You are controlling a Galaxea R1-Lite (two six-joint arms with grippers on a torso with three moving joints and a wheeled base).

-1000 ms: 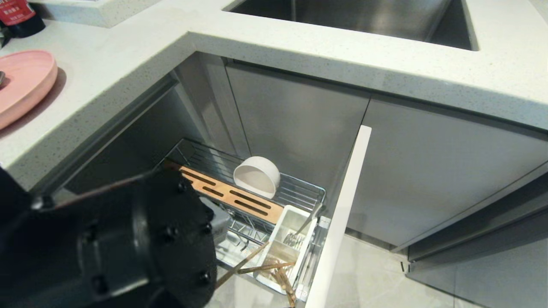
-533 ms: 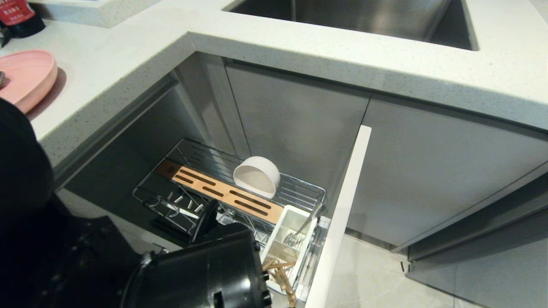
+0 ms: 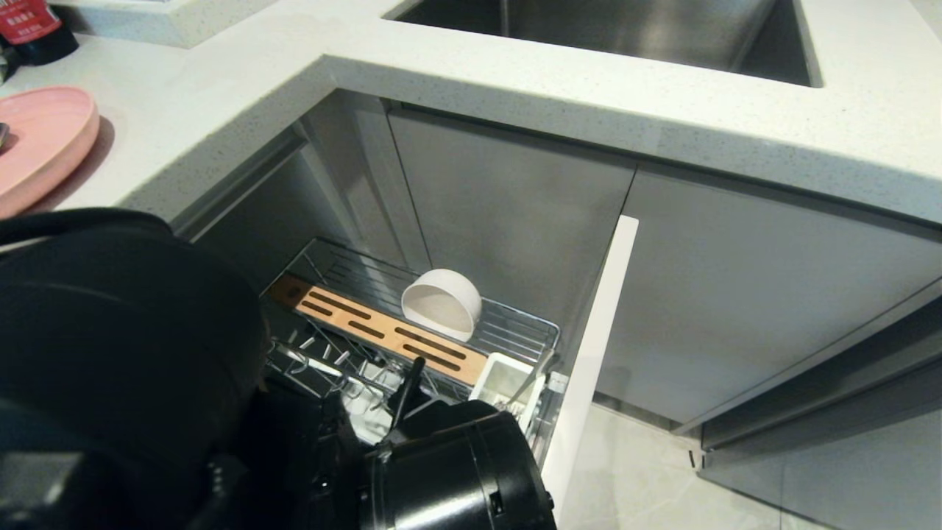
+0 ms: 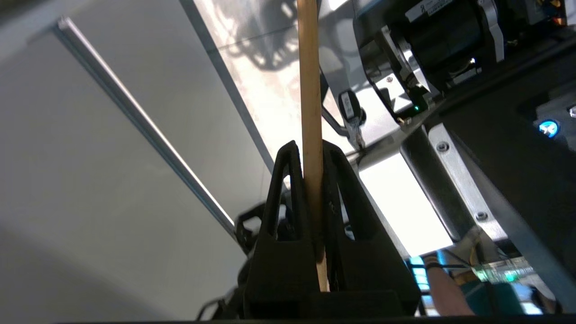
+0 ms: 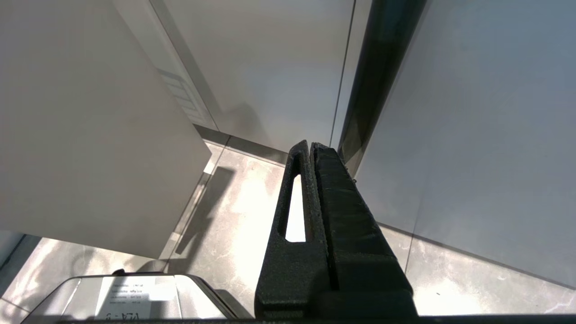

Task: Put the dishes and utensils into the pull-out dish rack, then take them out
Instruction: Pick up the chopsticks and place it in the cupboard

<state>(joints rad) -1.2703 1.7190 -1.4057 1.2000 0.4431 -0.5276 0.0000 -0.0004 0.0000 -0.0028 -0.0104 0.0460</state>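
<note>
Two arms: left arm point(image 3: 221, 412) fills head view at 7 o'clock, over the near end of the pull-out dish rack point(image 3: 515, 331). Pink plate point(image 3: 40, 143) on counter point(image 3: 221, 96) at 10 o'clock. White bowl point(image 3: 441, 303) on its side in rack, center, just beyond wooden strip point(image 3: 383, 331); white caddy point(image 3: 504, 383) at 5 o'clock of bowl. Left gripper point(image 4: 309, 157) pinched on chopsticks point(image 4: 310, 99). Right gripper point(image 5: 310, 150) clamped together, holding nothing, near floor point(image 5: 234, 211).

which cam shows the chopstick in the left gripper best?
Left wrist view: the wooden chopstick stands clamped between the left gripper fingers, its shaft running out the picture's top edge. In the head view the left arm blocks that grip, so no chopstick shows. The right wrist view shows no chopstick.
</note>
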